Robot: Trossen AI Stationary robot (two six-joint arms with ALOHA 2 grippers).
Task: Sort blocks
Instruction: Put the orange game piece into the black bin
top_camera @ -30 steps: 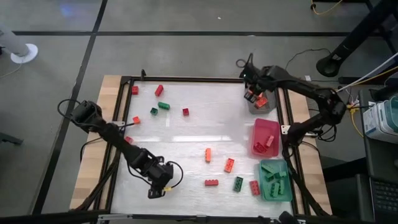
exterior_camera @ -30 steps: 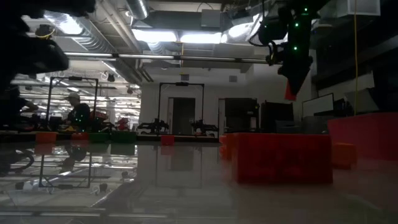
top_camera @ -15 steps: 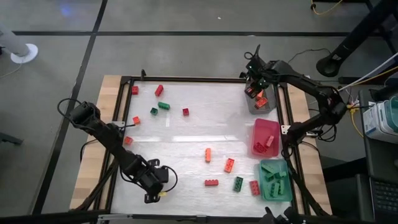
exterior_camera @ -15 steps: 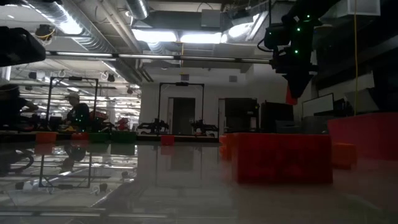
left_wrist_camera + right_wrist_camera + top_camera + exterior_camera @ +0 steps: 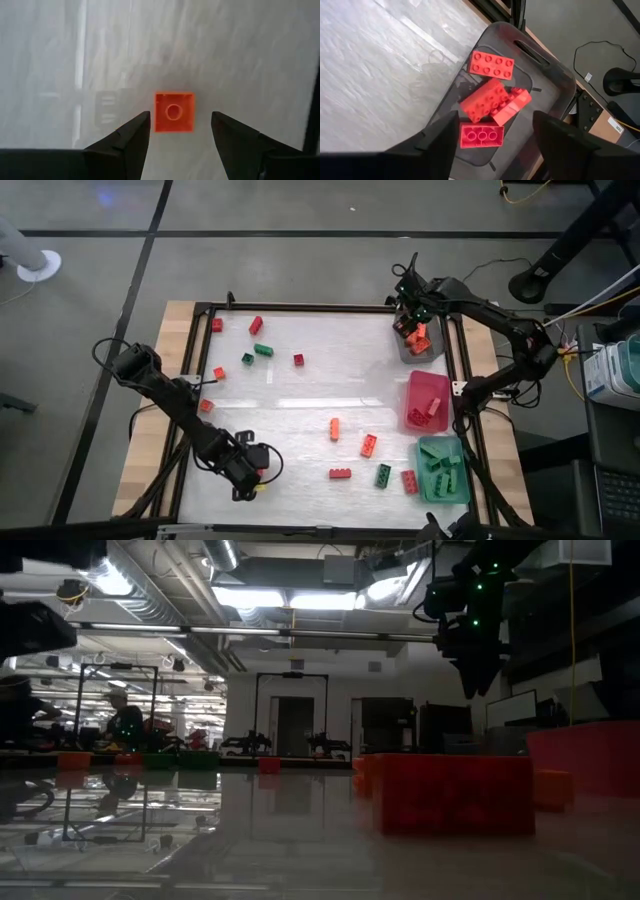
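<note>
High view: the blocks are partly sorted. Red blocks (image 5: 490, 100) lie in the grey tray (image 5: 412, 352) at the far right corner of the surface (image 5: 300, 410); the right wrist view shows four there. The pink tray (image 5: 425, 385) holds a few orange or red pieces, and the teal tray (image 5: 442, 480) holds green ones. Still loose: a cluster near the far left, namely a red block (image 5: 256, 325), another red (image 5: 217, 325), two green (image 5: 263, 349) and a small red (image 5: 298, 359); two orange at the left edge; and a near-right group of orange (image 5: 334, 429), red (image 5: 340, 473) and green (image 5: 383, 474). Right gripper (image 5: 412, 328) hangs over the grey tray, jaws open, empty. Left gripper (image 5: 177, 131), near the front left, has its jaws open above a small orange block (image 5: 174, 111). Estimate roughly half done.
</note>
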